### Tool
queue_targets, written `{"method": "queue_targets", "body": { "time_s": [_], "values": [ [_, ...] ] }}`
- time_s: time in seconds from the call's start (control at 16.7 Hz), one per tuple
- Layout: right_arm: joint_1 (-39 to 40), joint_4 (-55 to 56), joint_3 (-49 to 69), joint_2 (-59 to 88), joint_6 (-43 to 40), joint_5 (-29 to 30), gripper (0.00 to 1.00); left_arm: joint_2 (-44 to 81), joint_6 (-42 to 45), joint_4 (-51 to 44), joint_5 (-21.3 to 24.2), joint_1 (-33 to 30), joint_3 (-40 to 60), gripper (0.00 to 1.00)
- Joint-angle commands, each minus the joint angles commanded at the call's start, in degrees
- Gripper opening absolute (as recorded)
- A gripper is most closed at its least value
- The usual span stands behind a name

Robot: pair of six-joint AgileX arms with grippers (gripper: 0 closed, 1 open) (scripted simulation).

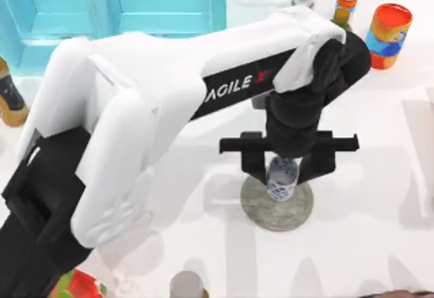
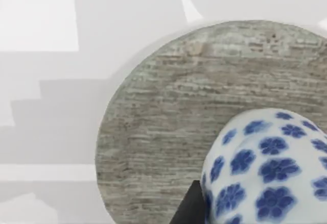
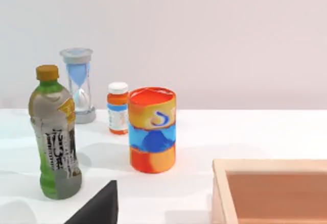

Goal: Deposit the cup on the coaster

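small white cup with blue flower print, upright over the round grey stone-like coaster, coaster flat on the desk, right of centre

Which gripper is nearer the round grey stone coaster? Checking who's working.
Left. The left gripper hangs directly above the coaster, around the blue-flowered white cup; the right arm's parked elsewhere.

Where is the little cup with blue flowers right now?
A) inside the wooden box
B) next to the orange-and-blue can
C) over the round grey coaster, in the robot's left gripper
C: the cup sits between the left gripper fingers, directly over the coaster in the top view.
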Motion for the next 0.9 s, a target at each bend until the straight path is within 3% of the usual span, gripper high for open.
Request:
{"method": "queue_targets", "body": {
  "time_s": [0.54, 0.9],
  "values": [
    [0.0, 0.0, 0.0, 0.0, 0.0, 0.0, 1.0, 0.0, 0.0, 0.0, 0.0, 0.0, 0.0, 0.98],
    [0.0, 0.0, 0.0, 0.0, 0.0, 0.0, 1.0, 0.0, 0.0, 0.0, 0.0, 0.0, 0.0, 1.0]
  ]
}}
